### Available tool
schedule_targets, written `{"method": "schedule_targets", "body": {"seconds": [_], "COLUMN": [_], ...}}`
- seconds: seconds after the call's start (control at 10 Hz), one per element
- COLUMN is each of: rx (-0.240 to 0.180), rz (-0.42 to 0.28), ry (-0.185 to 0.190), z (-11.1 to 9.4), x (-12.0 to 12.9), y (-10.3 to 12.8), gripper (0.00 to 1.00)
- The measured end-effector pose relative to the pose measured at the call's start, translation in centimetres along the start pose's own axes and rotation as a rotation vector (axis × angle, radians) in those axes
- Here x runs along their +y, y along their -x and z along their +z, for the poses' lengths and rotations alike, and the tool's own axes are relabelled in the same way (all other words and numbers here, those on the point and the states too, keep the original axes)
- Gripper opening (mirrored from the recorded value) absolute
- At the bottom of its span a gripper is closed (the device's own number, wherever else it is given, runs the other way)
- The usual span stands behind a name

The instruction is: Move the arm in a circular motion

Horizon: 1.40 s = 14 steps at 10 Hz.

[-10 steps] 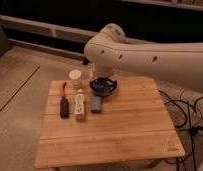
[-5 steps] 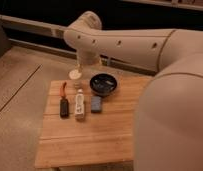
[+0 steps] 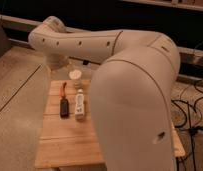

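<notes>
The cream-white arm (image 3: 130, 90) fills the middle and right of the camera view. Its thick near segment runs down the right side. A long tube segment with dark screw holes (image 3: 90, 42) reaches left to a bulbous joint (image 3: 47, 35) above the table's far left corner. A short segment (image 3: 57, 60) drops down from that joint. The gripper shows, blurred, at the lower end of that segment.
A slatted wooden table (image 3: 65, 142) stands below the arm. On it are a small white cup (image 3: 75, 76), a white bottle lying down (image 3: 80, 104), a black object (image 3: 64, 106) and an orange-handled tool (image 3: 62, 90). Cables (image 3: 187, 112) lie on the floor at right.
The arm has swung closer to the camera and now covers the right half of the table and the dark bowl. Its far joint has moved left and up.
</notes>
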Motion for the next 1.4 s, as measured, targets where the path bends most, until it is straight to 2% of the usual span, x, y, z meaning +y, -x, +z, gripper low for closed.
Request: {"method": "schedule_targets", "body": {"seconds": [0.3, 0.5, 0.9, 1.0, 1.4], "rx": [-0.014, -0.030, -0.058, -0.060, -0.063], "rz": [-0.095, -0.126, -0.161, -0.160, 0.044], "ry": [0.074, 0.106, 0.130, 0.123, 0.033], "z": [-0.6, -1.1, -1.7, -1.7, -2.6], "x": [5.2, 7.5, 10.3, 10.1, 2.0], "y": [-1.3, -3.0, -6.6, -7.5, -13.5], "gripper": [0.65, 0.65, 0.65, 0.65, 0.65]}}
